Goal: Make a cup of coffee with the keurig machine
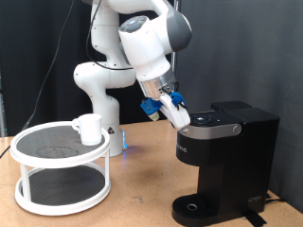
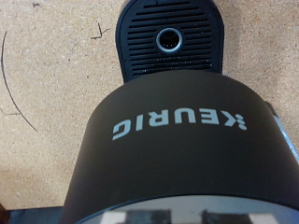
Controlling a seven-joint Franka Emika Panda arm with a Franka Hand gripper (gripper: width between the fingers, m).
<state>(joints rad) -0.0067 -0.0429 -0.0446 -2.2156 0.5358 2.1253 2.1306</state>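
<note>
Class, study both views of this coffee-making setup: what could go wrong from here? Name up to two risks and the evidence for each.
1. The drip tray is bare and the cup sits on the white stand at the exterior view's left; brewing now would likely spill coffee.
2. The gripper is at the front edge of the keurig lid; a push could slip off or shift the machine.

The white arm bends down from its upper joint, the wrist tilted toward the exterior view's right. The pincer (with blue parts near the fingers) points down, tilted.
</note>
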